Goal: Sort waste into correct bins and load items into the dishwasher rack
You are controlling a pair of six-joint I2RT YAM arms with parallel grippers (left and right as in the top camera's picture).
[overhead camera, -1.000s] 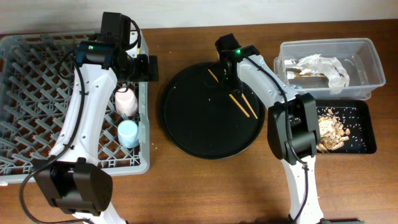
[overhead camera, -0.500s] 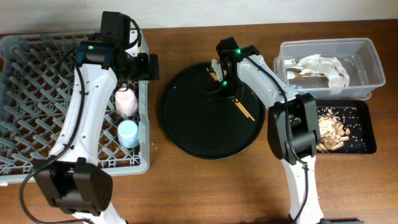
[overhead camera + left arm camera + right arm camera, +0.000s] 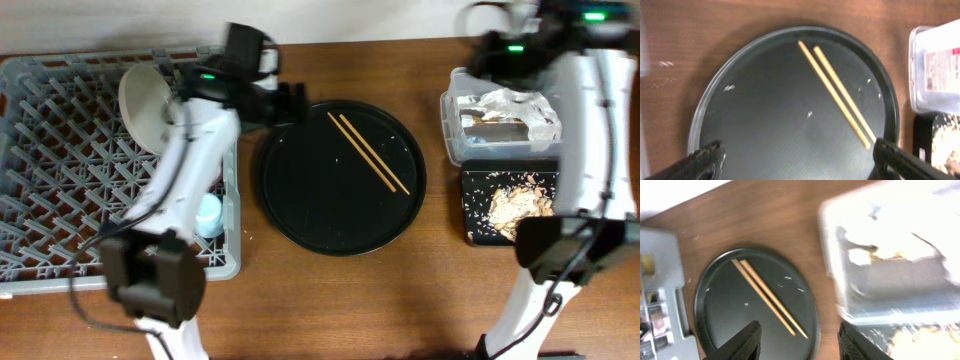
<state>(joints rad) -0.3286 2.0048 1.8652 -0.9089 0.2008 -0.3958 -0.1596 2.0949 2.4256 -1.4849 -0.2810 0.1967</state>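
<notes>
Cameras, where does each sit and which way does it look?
Overhead: above the table, looking straight down at dishwasher rack, round black tray, clear tub; left arm and right arm show.
Left wrist: on left arm, looking down at the tray; left fingers at bottom corners.
Right wrist: on right arm, looking down at tray and tub; right fingers at bottom.
All share the chopsticks.

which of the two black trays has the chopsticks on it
The large round black tray in the middle of the table: both chopsticks lie side by side on it. The shallow rectangular black tray on the right holds only crumbly food scraps.
</notes>
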